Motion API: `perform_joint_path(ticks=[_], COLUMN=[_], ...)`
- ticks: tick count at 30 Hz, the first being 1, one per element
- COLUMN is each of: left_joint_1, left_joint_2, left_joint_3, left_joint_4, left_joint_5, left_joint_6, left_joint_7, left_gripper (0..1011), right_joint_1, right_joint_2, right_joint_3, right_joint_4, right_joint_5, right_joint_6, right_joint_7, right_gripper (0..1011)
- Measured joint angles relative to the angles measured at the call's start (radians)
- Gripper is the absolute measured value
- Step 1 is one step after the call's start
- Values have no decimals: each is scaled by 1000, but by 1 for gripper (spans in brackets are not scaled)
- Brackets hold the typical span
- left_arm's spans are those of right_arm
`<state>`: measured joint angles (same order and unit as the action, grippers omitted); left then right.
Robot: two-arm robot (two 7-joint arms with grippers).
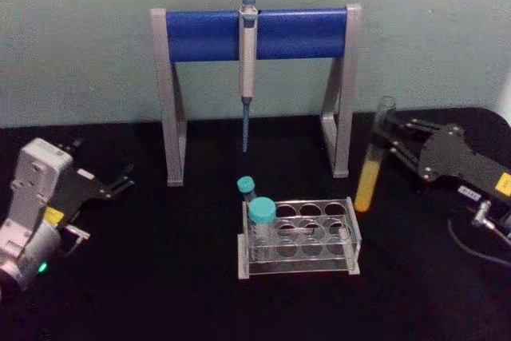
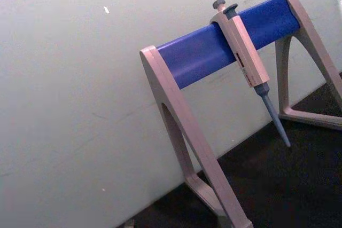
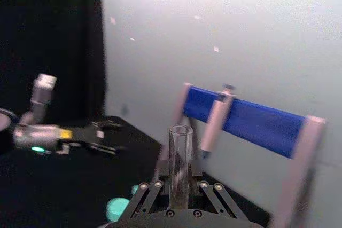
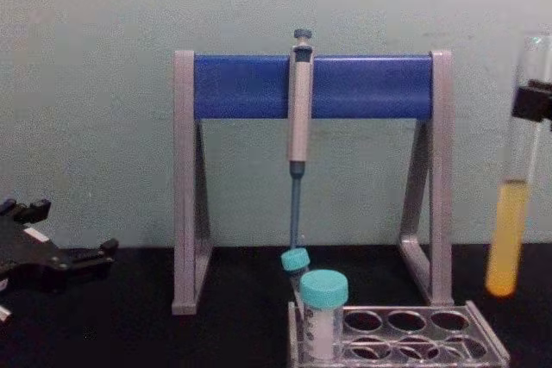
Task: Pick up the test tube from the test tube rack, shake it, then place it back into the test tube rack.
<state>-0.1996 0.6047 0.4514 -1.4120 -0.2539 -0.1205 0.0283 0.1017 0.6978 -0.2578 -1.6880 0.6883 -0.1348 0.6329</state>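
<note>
The test tube [image 1: 374,153] is a long clear glass tube with yellow-orange liquid in its lower part. It hangs upright in the air, right of the test tube rack [image 1: 351,233] and clear of it. My right gripper [image 1: 384,135] is shut on the tube's upper part. In the chest view the test tube [image 4: 516,187] hangs at the right edge with its round bottom beside the test tube rack [image 4: 483,333]. The right wrist view shows the test tube [image 3: 180,166] standing between my right gripper's [image 3: 180,188] fingers. My left gripper [image 1: 112,191] rests open at the far left of the table.
Two teal-capped tubes [image 1: 260,221] stand in the rack's left end. A grey-and-blue pipette stand [image 1: 255,33] with a hanging pipette [image 1: 247,77] rises behind the rack. The black table [image 1: 160,277] ends at a pale wall.
</note>
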Motion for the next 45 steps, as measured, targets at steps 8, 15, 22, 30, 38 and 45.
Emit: perform_joint_path(ticks=[8, 15, 22, 30, 38, 45], left_joint_1=[0, 0, 0, 0, 0, 0], left_joint_2=[0, 0, 0, 0, 0, 0], left_joint_3=[0, 0, 0, 0, 0, 0], left_joint_4=[0, 0, 0, 0, 0, 0], left_joint_5=[0, 0, 0, 0, 0, 0], left_joint_6=[0, 0, 0, 0, 0, 0], left_joint_7=[0, 0, 0, 0, 0, 0], left_gripper=[1001, 1001, 1001, 1001, 1001, 1001], right_joint_1=[15, 83, 144, 164, 134, 78], right_joint_2=[-17, -77, -132, -149, -98, -8], right_joint_3=[22, 3, -27, -58, -68, -47], right_joint_4=[11, 62, 116, 130, 92, 20], right_joint_5=[-88, -127, -108, -37, 28, 8], right_joint_6=[25, 51, 59, 69, 74, 104], right_joint_7=[-106, -125, -81, -1, 67, 4], right_gripper=[228, 228, 228, 228, 228, 228])
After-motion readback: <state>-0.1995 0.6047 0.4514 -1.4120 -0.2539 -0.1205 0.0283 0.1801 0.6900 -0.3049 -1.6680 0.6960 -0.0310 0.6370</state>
